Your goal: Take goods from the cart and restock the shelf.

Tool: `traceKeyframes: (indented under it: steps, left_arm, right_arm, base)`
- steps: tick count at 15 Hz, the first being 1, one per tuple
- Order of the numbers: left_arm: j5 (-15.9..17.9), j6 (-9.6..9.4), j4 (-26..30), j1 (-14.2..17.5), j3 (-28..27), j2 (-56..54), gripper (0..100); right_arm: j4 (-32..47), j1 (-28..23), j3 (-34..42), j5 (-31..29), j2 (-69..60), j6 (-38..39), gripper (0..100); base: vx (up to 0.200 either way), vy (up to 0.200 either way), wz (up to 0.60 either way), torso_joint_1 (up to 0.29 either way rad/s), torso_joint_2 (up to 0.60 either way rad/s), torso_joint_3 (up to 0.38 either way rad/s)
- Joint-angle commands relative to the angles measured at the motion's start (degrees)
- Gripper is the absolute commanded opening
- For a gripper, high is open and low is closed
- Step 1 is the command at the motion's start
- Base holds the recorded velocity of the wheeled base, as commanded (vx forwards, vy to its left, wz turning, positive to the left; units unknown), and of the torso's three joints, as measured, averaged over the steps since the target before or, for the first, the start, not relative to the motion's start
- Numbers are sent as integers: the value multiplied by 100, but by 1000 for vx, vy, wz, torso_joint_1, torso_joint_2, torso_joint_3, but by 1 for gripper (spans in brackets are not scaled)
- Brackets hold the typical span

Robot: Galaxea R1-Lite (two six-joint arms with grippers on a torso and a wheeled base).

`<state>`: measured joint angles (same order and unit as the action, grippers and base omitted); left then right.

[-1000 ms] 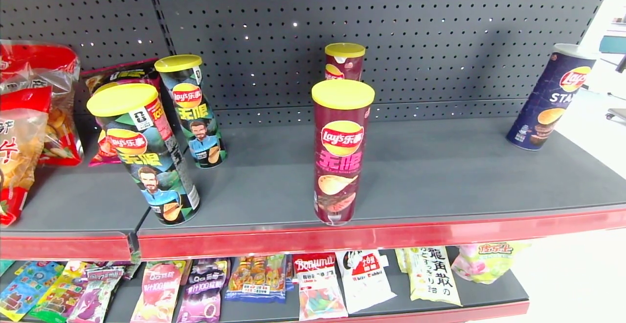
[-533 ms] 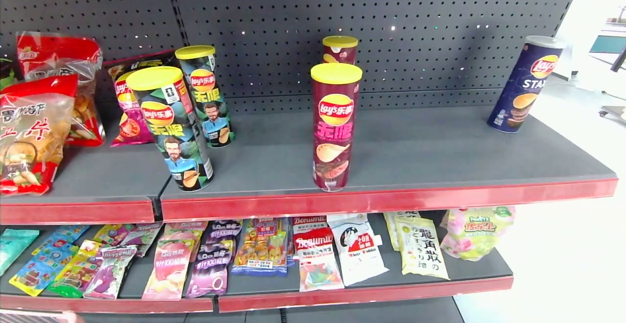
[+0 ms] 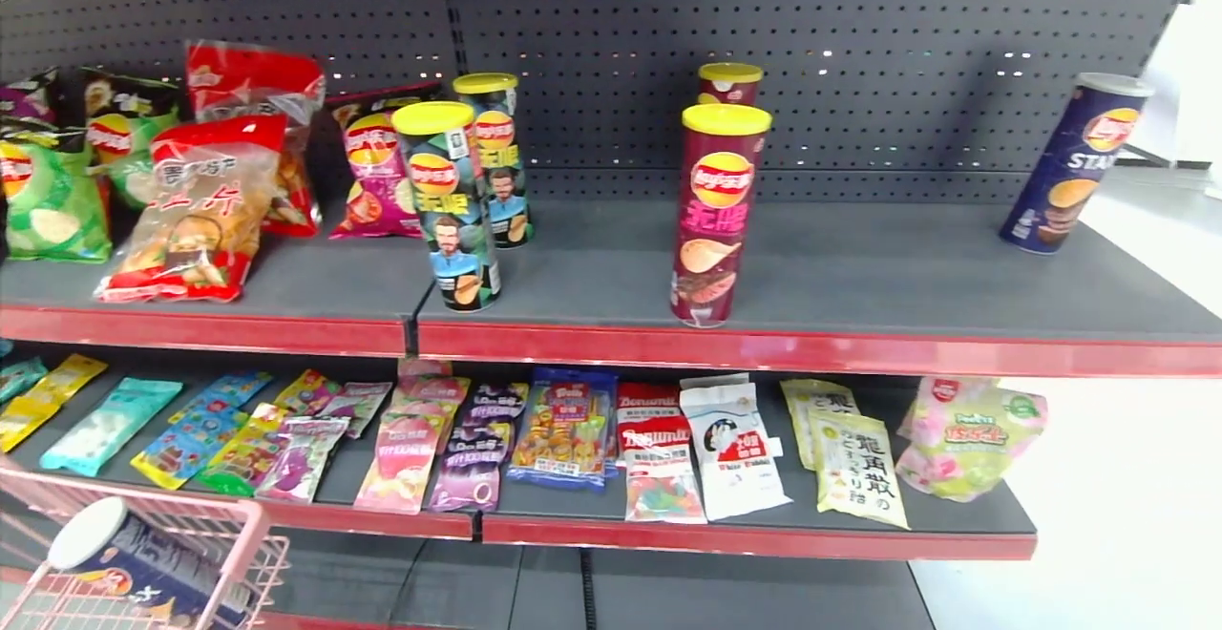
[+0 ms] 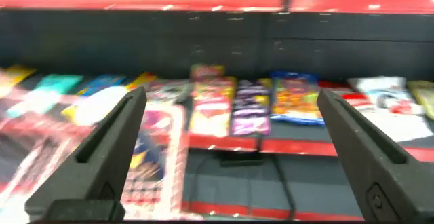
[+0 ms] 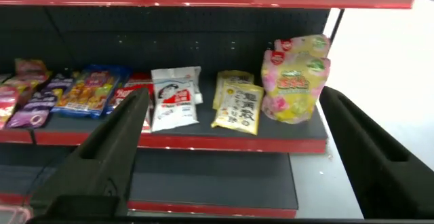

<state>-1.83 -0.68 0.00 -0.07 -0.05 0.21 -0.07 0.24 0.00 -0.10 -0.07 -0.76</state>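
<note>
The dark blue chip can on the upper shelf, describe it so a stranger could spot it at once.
Follow the upper shelf with the red front edge to its far right end. The dark blue can stands there alone, near the back panel. Unlike the maroon cans at mid-shelf, its lid is pale, not yellow.

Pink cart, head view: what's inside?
One dark blue chip can with a white lid lies tilted inside the pink cart. The cart's floor and anything lower are cut off at the picture's edge.
</note>
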Motion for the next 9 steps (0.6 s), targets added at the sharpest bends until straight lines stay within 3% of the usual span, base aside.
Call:
traceKeyframes:
  steps: [1,9]
  left_arm:
    - [-2,-2,0,-1,-4,-3,100]
    - [-2,-2,0,-1,-4,-3,100]
  right_arm:
    - [-1,2,0,1,7,-12,100]
    - [-1,2,0,1,7,-12,100]
  base:
    - [0,0,600,7,2,12]
    - [0,0,600,5,2,3]
